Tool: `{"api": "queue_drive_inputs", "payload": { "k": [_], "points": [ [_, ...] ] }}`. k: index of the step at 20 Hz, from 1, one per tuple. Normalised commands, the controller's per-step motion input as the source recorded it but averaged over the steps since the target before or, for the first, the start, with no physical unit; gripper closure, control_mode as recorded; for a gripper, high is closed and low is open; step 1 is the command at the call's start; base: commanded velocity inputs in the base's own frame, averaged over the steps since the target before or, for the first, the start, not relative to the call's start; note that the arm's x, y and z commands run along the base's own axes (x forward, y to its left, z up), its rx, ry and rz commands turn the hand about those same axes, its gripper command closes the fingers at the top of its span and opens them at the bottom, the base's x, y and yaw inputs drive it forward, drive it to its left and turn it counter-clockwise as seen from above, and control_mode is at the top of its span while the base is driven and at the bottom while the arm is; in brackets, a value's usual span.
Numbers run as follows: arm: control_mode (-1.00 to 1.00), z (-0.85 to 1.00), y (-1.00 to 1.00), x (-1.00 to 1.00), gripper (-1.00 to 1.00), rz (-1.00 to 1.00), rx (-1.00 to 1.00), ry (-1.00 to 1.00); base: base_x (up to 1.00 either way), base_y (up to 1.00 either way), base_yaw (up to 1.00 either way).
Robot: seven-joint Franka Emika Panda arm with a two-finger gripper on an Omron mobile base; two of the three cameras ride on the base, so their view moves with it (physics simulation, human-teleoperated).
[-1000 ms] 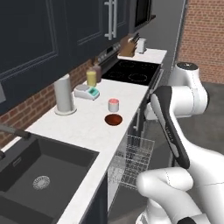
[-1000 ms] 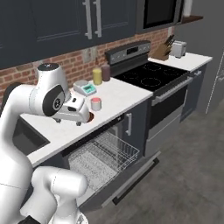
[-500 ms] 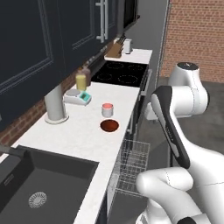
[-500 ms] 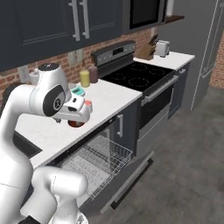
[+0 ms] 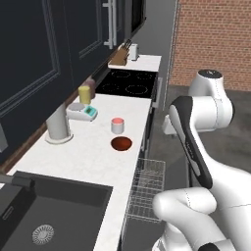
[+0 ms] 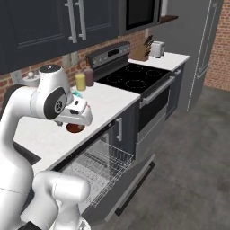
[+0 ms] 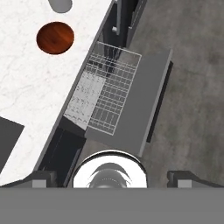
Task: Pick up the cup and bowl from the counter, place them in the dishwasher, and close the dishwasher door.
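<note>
- Kitchen run: white marbled counter [image 5: 93, 157], black stove at 12 o'clock beyond it.
- Gripper [image 7: 109, 177] jaws fully spread, holding nothing; hand points straight down over wire rack and open dishwasher door [image 7: 144, 105].
- Arm folded, elbow high beside counter edge.
- Door down flat, wire rack [image 7: 105, 96] pulled out; floor past it open.
- Cup [image 5: 117, 125] and bowl [image 5: 121, 143] sit near counter's front edge, bowl just at 6 o'clock of cup.

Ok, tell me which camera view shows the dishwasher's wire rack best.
The hand view: it looks straight down on the wire rack, pulled out over the open dishwasher door, whole and unblocked. The left base view shows the rack partly cut off by the arm. The right base view shows it at a slant, its near end behind the robot.
</note>
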Motion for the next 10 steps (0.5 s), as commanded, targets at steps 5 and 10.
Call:
{"api": "queue_drive_inputs", "payload": {
  "k": [5, 10],
  "points": [
    [-1.00, 0.00, 0.02, 0.05, -1.00, -0.01, 0.00, 0.00, 0.24, 0.12, -0.09],
    [-1.00, 0.00, 0.03, 0.09, -1.00, -0.02, 0.00, 0.00, 0.00, 0.00, 0.00]
  ]
}}
